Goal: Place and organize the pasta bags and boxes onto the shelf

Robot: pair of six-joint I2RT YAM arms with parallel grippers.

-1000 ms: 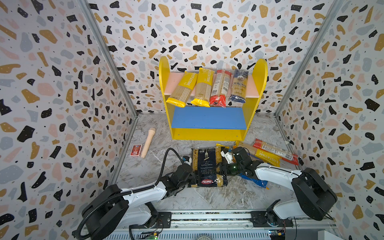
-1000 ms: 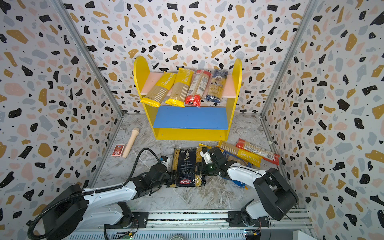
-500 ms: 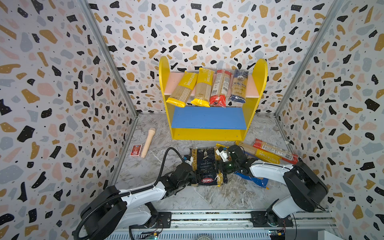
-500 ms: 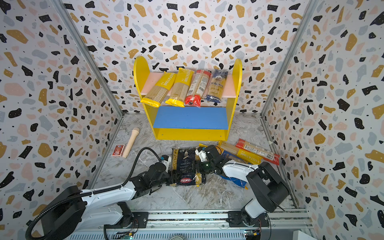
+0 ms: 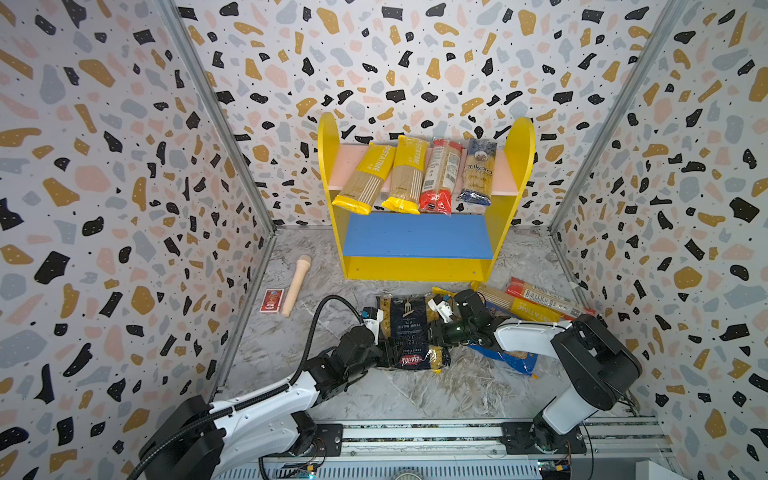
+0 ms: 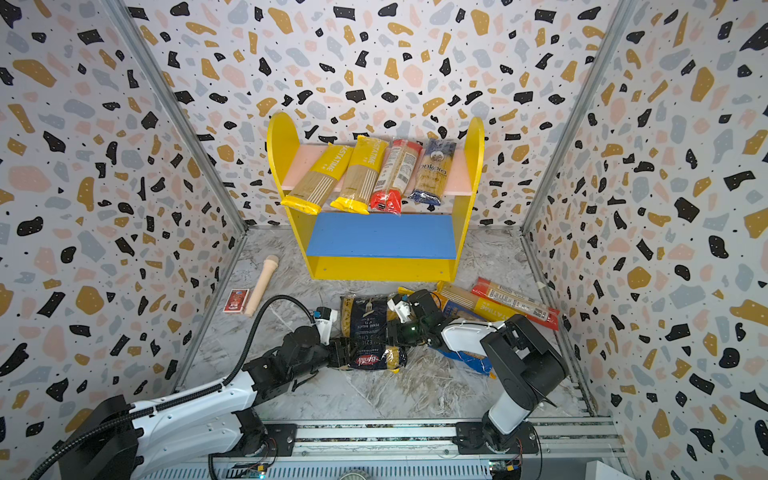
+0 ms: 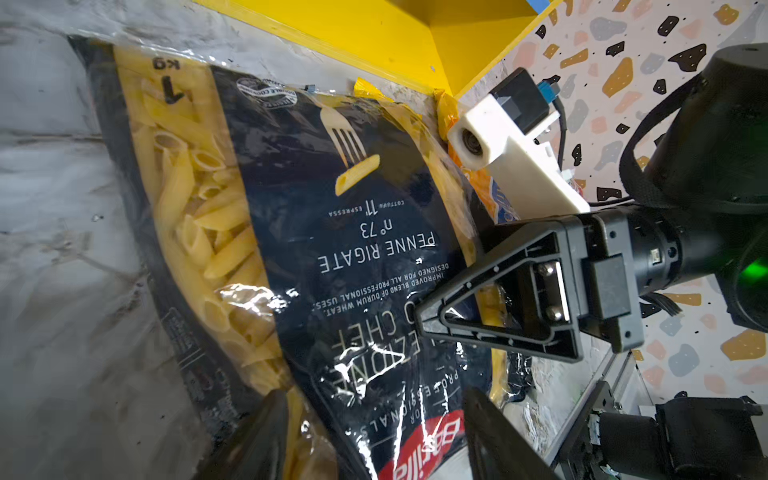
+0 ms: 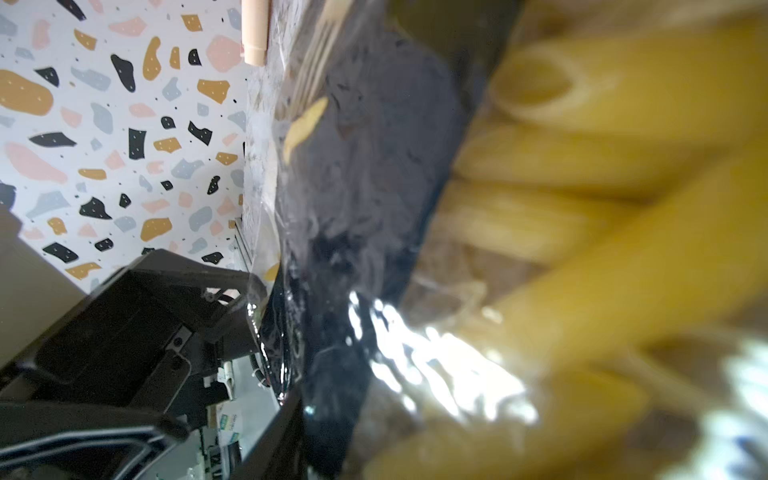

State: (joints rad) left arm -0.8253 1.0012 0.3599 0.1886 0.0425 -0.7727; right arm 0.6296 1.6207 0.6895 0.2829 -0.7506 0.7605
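The bag point(image 5: 409, 328), low middle, is big, heavy, floppy and slippery. Left gripper point(image 5: 388, 353) holds its bottom end. Right gripper point(image 5: 432, 332) is on its side, but I cannot tell how tight.

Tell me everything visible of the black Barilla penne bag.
The black Barilla penne bag is glossy plastic with clear strips showing yellow penne, a fork picture and a red logo at its near end. It lies on the floor in front of the shelf. The left gripper straddles the logo end; the right gripper meets its side edge. Whether either grips is unclear.
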